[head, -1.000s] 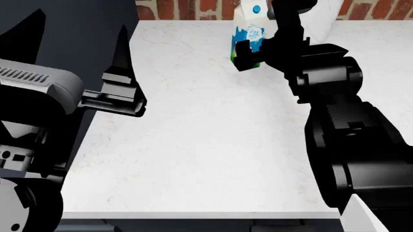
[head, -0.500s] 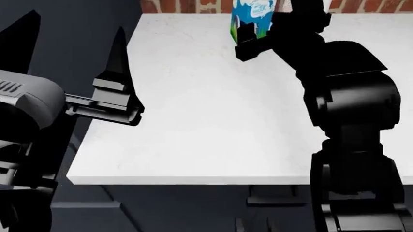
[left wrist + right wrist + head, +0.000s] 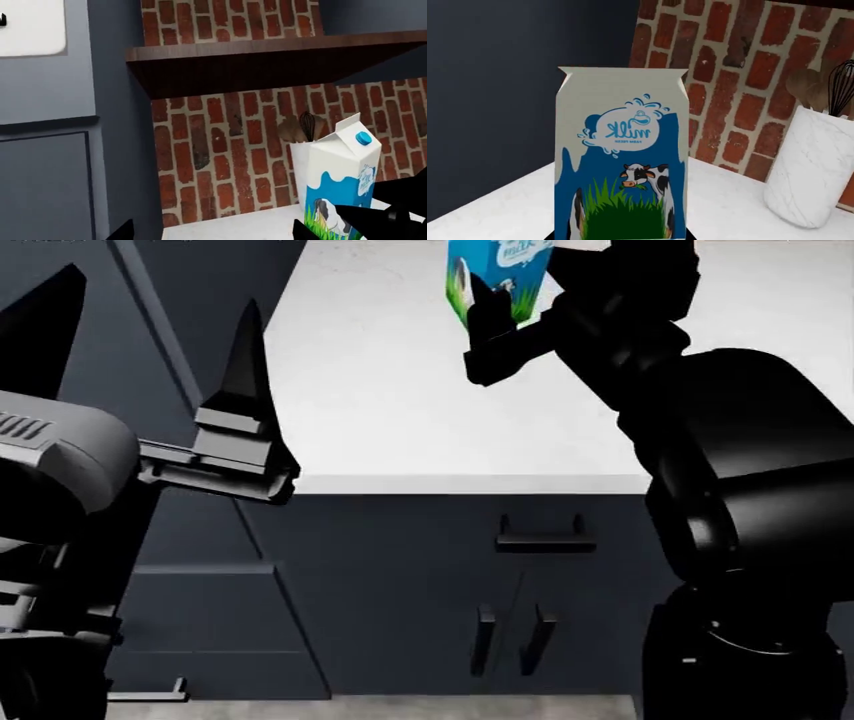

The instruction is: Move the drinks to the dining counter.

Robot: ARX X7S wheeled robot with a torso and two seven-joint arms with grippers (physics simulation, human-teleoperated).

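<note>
At nine o'clock in the head view, the black left end effector (image 3: 147, 370) hangs wide and empty beside the white marble-topped table (image 3: 387, 400). At twelve, the black right end effector (image 3: 514, 325) grips the white, blue-and-green cow-print milk carton (image 3: 494, 275).

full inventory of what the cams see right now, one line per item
milk carton: 1, white with blue-and-green cow print, blue cap, over the white countertop, in the right gripper
utensil holder: 1, white marbled, holds whisk and wooden spoons, by the brick wall
countertop: 1, white
cabinet: 1, dark grey, black bar handles, under the countertop
shelf: 1, dark wood, on the brick wall
left gripper: 1, black, open, off the countertop's edge
right gripper: 1, black, shut on the carton
</note>
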